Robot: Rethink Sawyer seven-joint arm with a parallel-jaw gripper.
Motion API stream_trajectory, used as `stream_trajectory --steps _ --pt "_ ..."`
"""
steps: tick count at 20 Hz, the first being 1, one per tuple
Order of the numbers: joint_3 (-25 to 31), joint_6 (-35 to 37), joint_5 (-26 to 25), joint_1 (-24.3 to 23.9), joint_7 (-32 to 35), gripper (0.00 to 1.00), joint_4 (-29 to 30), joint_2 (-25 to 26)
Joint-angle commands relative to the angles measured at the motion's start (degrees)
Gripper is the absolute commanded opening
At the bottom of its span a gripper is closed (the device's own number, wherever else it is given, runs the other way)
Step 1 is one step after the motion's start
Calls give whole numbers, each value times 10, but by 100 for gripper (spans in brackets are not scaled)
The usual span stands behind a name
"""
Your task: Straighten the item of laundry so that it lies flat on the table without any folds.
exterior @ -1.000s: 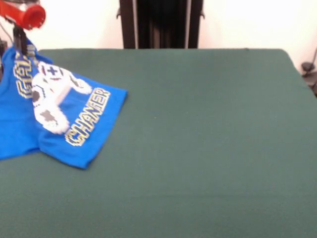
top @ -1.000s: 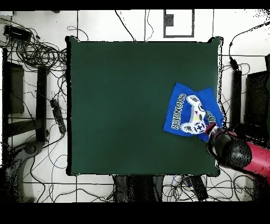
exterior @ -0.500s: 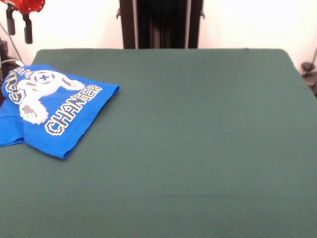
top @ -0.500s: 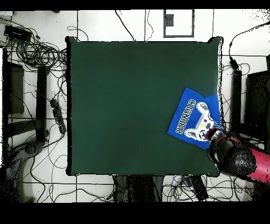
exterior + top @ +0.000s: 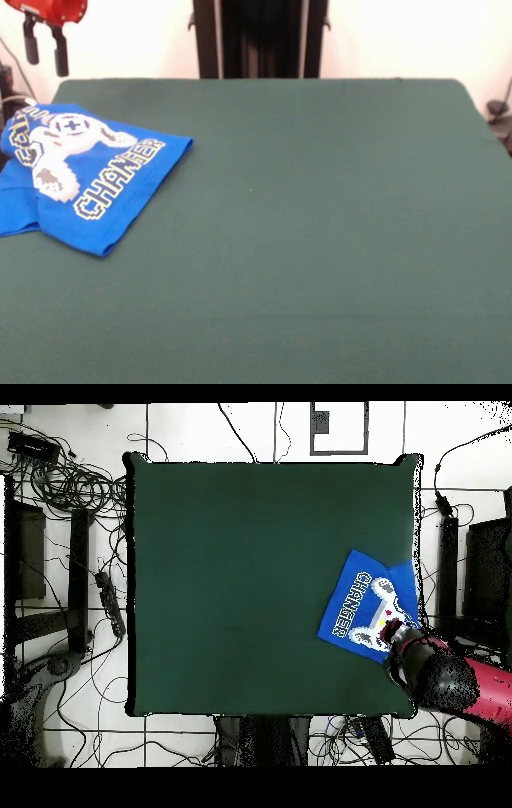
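Your pincer (image 5: 43, 50) hangs spread and empty above the tabletop's (image 5: 320, 224) corner. The shirt (image 5: 88, 180) lies just below it, toward the tabletop's middle (folded, lettering running diagonally), so your next grab is down and slightly inward.

A robotics lab: a green table (image 5: 250, 534) stands on a white tiled floor (image 5: 230, 429), with tangled cables (image 5: 70, 479) and black equipment racks (image 5: 25, 554) along both sides.
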Motion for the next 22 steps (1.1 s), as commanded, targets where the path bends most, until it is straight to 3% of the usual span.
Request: stream_trajectory --steps 1,11,22 --pt "84 51 -30 24 -125 100 39 17" --pt "92 89 -7 70 -96 100 38 -3" --pt "68 56 5 135 -24 100 37 22"
